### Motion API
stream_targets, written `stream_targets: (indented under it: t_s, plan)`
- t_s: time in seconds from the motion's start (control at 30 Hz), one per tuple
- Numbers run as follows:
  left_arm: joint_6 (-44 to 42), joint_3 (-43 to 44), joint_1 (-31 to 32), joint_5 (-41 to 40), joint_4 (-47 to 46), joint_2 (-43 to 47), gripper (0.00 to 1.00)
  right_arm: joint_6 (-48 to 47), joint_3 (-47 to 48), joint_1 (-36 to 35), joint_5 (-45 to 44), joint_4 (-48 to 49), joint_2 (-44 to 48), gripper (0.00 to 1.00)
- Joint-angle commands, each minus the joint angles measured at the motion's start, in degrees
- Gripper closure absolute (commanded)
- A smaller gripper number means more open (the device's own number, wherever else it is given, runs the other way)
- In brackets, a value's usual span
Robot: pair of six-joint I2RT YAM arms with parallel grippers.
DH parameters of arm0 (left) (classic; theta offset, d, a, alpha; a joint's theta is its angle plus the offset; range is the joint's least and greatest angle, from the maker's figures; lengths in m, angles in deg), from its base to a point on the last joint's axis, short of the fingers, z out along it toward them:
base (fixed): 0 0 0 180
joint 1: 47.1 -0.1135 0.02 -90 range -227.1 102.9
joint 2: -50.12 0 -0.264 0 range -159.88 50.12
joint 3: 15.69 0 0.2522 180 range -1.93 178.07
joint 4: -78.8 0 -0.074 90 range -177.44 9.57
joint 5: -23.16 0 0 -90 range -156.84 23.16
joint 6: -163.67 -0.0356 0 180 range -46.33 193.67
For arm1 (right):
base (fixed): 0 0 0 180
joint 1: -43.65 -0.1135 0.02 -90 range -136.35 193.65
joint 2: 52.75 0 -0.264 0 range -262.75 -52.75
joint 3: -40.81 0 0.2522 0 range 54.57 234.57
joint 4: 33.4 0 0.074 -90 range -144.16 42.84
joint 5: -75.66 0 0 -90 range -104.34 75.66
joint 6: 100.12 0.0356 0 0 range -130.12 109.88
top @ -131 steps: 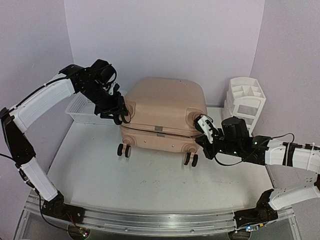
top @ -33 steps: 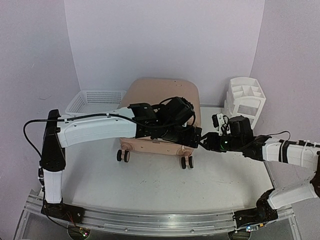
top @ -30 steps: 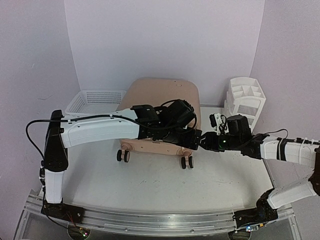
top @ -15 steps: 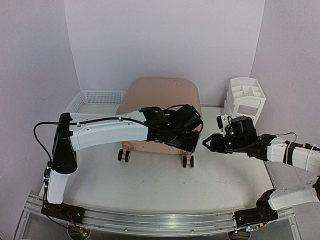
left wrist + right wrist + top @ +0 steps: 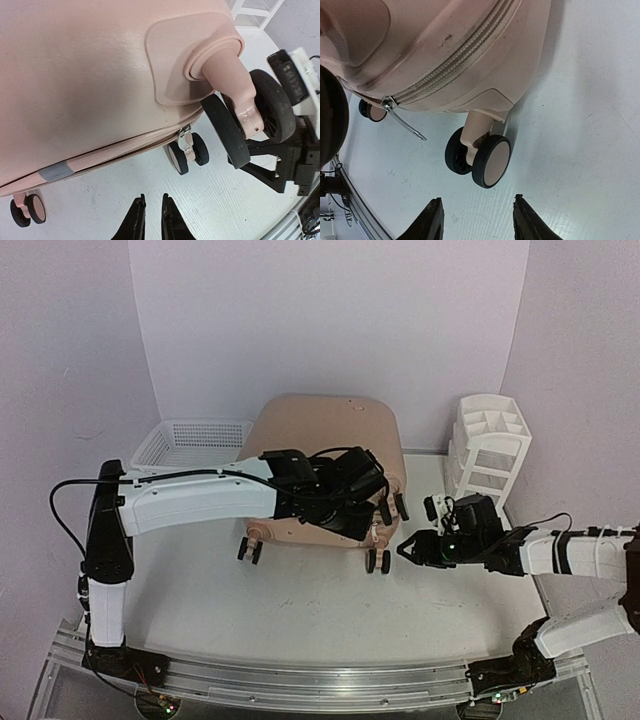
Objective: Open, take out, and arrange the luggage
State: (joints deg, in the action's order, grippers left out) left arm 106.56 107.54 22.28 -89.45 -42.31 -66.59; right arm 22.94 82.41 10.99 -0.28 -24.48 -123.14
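The peach-pink luggage (image 5: 325, 435) stands closed on its black-and-beige caster wheels (image 5: 378, 560) at the table's middle back. My left arm (image 5: 200, 498) reaches across its front. In the left wrist view the left gripper (image 5: 153, 212) hangs below the shell (image 5: 90, 75), nearly shut with only a thin gap and nothing in it. The zipper pull (image 5: 184, 138) dangles beside a wheel. My right gripper (image 5: 408, 543) sits low at the front right corner, open. One caster (image 5: 480, 156) stands just ahead of its spread fingers (image 5: 434, 220), apart from them, to the right of the zipper pull (image 5: 402, 121).
A white mesh basket (image 5: 190, 440) stands at the back left against the wall. A white drawer organizer (image 5: 490, 445) stands at the back right, just behind my right arm. A grey tape patch (image 5: 55, 170) sits on the luggage seam.
My left gripper has gone from wide open to nearly shut and drawn back a little to the left. My right gripper has dropped lower toward the front wheel and opened slightly.
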Motion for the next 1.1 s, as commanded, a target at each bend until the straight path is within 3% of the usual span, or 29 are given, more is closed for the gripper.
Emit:
stream_targets:
  t_s: [0.0,0.2,0.53,0.63,0.83,1.07]
  plan:
    - [0.2,-3.14,-0.99,-0.71,-0.73,8.32,0.87,2.9,-0.34,-0.11,5.95,12.98,-5.51,0.53]
    - [-0.27,-11.6,-3.35,0.37,-0.7,16.29,0.8,2.36,0.55,-0.03,4.6,17.84,-9.12,0.5]
    - [-0.96,-29.46,-8.52,-0.57,-0.19,37.51,0.32,5.68,2.07,2.78,13.75,27.15,-16.42,0.51]
    - [-1.22,-31.85,-9.65,-0.91,1.29,42.23,0.22,6.21,2.84,2.78,16.78,30.3,-18.28,0.5]
    - [-0.83,-34.0,-13.34,-0.72,4.6,46.21,0.15,9.46,4.55,2.77,18.97,35.79,-22.09,0.5]
    - [-1.36,-36.8,-19.88,5.8,4.27,45.71,0.14,13.68,5.31,2.7,19.59,41.51,-25.73,0.52]
